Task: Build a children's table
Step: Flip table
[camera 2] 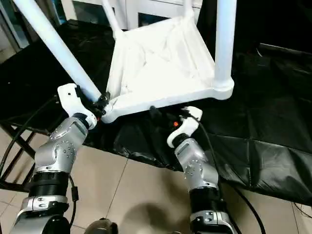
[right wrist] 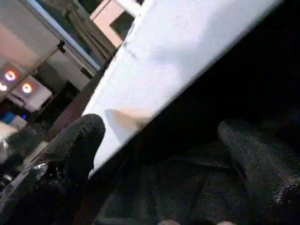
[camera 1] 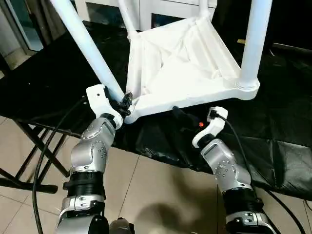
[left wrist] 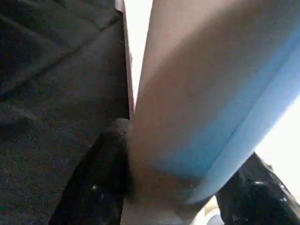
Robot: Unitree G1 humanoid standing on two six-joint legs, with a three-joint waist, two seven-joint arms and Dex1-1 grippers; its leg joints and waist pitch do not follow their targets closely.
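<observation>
- The tabletop [camera 1: 183, 68] lies upside down on the black cloth [camera 1: 273, 131], its legs pointing up.
- The left gripper [camera 1: 126, 103] clamps the near-left leg [camera 1: 90, 51], which slants up and leftward.
- The right gripper [camera 1: 187, 117] hangs wide open just beside the tabletop's near edge.

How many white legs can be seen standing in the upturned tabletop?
4: near-left leg in the left gripper, near-right leg, far-left leg, far-right leg, all in the tabletop.
</observation>
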